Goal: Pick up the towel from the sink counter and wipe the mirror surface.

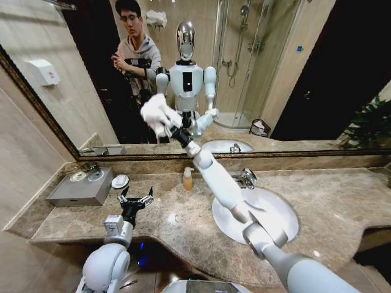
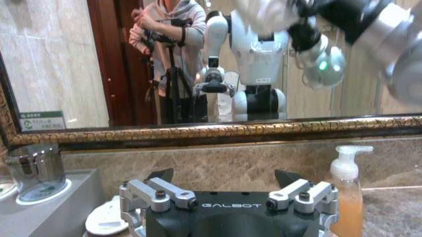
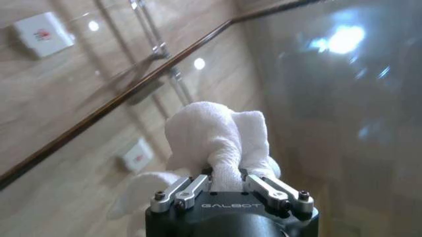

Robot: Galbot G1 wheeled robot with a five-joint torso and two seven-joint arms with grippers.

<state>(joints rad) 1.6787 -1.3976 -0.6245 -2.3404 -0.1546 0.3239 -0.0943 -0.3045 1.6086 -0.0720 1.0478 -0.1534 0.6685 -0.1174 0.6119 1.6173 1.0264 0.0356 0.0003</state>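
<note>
Gripping the towel, the right gripper is raised at the end of the outstretched right arm, well above the worktop, with the white rumpled cloth held up against the mirror — whether it actually touches the glass cannot be told. From the right wrist view the towel is seen bunched and pinched between the closed fingers of the right gripper, sticking out past them toward the reflective surface.

The left gripper is held low over the left part of the worktop, fingers spread apart and holding nothing; in the left wrist view its fingers are seen apart, pointed at the mirror frame.

On the worktop, a soap pump bottle with orange liquid is stood near the back edge, between the left gripper and the chrome tap. The white oval basin is partly covered by the right arm. A grey tray is set at the far left — a small white dish just beside it.
</note>
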